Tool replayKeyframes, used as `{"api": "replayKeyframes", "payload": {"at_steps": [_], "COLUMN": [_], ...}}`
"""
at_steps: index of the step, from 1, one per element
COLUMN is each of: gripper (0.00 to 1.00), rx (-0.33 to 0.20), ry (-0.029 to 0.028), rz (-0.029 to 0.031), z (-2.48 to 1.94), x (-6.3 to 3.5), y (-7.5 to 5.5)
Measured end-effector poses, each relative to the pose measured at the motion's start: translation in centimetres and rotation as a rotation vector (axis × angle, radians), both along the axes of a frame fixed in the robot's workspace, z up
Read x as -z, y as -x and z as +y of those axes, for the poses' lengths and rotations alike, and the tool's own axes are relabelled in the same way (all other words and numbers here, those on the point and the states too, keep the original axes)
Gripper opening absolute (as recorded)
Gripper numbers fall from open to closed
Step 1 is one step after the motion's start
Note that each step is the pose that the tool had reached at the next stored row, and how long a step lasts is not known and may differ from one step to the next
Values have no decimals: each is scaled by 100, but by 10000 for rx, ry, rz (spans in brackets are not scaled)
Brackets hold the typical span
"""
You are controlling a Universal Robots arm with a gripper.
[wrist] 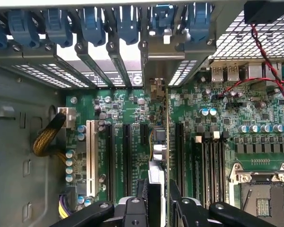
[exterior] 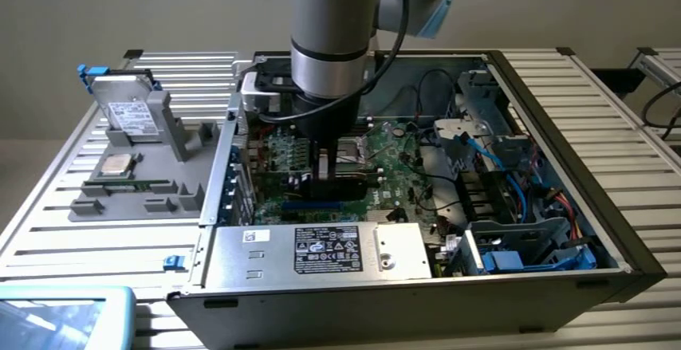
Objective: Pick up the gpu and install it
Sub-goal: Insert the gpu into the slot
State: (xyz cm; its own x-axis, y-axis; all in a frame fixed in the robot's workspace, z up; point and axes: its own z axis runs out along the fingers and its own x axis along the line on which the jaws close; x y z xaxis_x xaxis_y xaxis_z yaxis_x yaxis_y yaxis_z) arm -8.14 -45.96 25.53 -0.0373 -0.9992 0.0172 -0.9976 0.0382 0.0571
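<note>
My gripper (exterior: 332,176) is down inside the open computer case (exterior: 553,127), over the green motherboard (exterior: 410,167). It is shut on the gpu (wrist: 161,142), which the wrist view shows edge-on between the two black fingers (wrist: 143,196). The card stands upright over the expansion slots, in line with a gap between two long black slots (wrist: 127,156). Its silver bracket (wrist: 163,56) sits against the case's rear slot openings, below the blue clips (wrist: 128,23). In the exterior view the gpu (exterior: 343,184) is a dark block under the gripper. Whether its edge sits in the slot I cannot tell.
A grey tray (exterior: 139,198) on the exterior view's left holds a silver hard drive (exterior: 133,115), a processor (exterior: 115,165) and a memory stick (exterior: 127,184). The power supply (exterior: 319,250) fills the case's near side. Blue cables (exterior: 511,159) and drive bays lie toward the right. The processor socket (wrist: 262,194) is beside the slots.
</note>
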Motion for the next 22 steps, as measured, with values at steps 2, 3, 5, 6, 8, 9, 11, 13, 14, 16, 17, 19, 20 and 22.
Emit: {"api": "replayKeyframes", "payload": {"at_steps": [2,3,5,6,8,9,11,13,14,16,17,19,20,22], "gripper": [28,28,28,28,28,28,28,28,28,28,28,28,28,28], "rx": [0,1,0,-1,0,0,1,2,2,0,0,9,16,18], "ry": [-5,-4,-4,-3,-2,-2,-4,-5,-6,-3,-5,-5,-3,-4], "rz": [2,4,17,28,39,39,39,38,38,39,38,38,42,47], "z": [0,0,0,0,0,0,0,0,1,0,0,2,3,7], "x": [14,21,30,32,33,34,35,36,37,40,44,52,54,55], "y": [5,8,12,14,15,15,15,22,27,30,30,31,35,41]}}
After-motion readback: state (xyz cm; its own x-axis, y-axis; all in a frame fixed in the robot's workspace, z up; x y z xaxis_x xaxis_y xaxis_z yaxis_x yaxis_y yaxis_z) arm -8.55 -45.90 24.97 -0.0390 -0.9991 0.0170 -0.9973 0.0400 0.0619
